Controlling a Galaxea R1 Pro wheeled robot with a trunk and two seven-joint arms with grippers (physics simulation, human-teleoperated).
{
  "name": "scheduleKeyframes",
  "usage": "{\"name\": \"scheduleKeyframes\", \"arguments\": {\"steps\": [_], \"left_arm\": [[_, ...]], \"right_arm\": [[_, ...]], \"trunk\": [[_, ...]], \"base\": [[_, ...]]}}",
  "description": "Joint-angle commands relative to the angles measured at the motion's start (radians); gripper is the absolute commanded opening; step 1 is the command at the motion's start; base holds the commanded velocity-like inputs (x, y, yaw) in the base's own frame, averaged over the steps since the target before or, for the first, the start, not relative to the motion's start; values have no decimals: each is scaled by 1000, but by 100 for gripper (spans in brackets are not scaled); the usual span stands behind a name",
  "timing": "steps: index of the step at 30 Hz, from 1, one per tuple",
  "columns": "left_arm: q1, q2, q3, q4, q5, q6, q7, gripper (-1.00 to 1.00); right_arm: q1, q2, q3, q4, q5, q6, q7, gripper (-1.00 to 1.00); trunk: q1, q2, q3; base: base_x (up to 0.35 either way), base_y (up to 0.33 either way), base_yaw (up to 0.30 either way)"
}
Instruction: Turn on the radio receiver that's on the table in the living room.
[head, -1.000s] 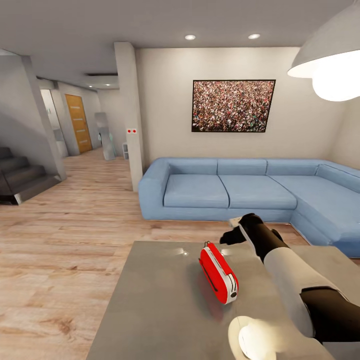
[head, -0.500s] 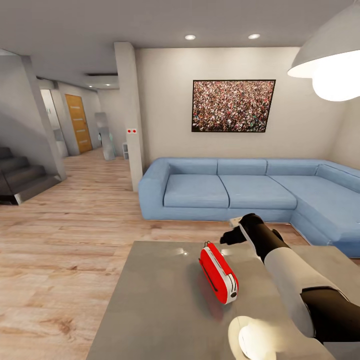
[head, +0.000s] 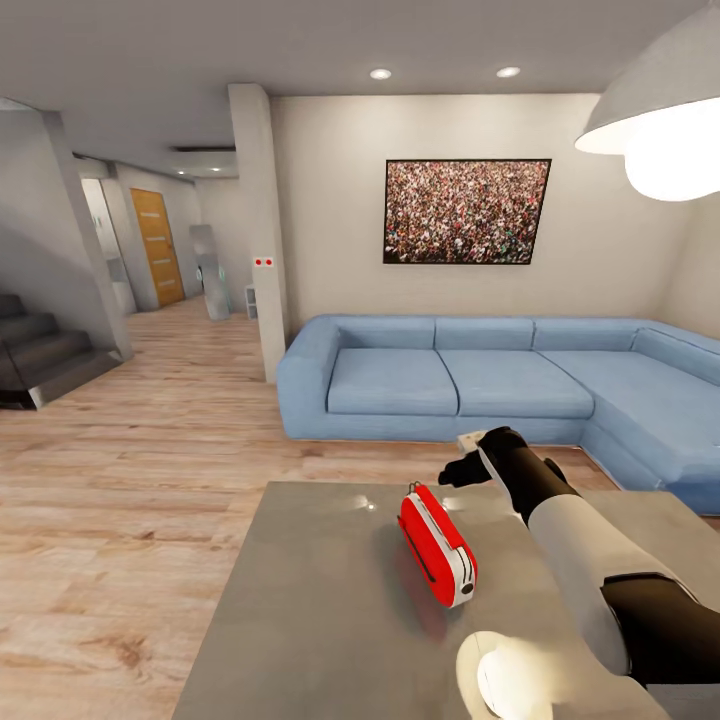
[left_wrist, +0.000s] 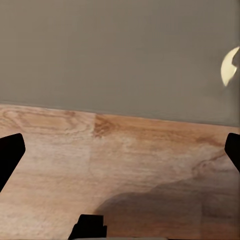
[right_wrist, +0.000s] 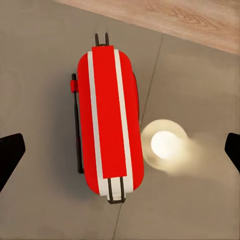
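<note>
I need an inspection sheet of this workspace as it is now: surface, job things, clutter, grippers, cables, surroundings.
Surface: glossy grey table, reflecting the lamp.
Job's things: small red radio receiver with white stripes standing on its edge near the table's middle; thin black handle along one side.
Clutter: nothing seen.
Grippers: right gripper hovers above the radio, fingers wide apart at the right wrist view's edges; left gripper's fingertips wide apart over the table edge and floor.
Cables: nothing seen.
Surroundings: long blue corner sofa, framed crowd picture, white dome pendant lamp, light wood floor.

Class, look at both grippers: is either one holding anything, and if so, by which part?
Nothing is held. The right gripper hangs open above the radio receiver, and the left gripper is open over the table edge.
</note>
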Motion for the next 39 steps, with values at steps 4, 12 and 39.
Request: {"name": "scheduleKeyframes", "arguments": {"steps": [4,12,39], "left_arm": [[0,0,-1,-1,8,0,-1,100],[0,1,-1,-1,10,-3,-1,100],[0,6,-1,-3,11,-5,1,100]], "right_arm": [[0,0,-1,0,-1,-3,1,100],[0,0,1,0,-3,-5,5,100],[0,-60,-7,0,-8,-8,31,100]], "trunk": [[15,-28,-13],[46,-84,-38],[104,-189,-85]], "base": [[0,0,0],[0,0,0],[0,0,0]]}}
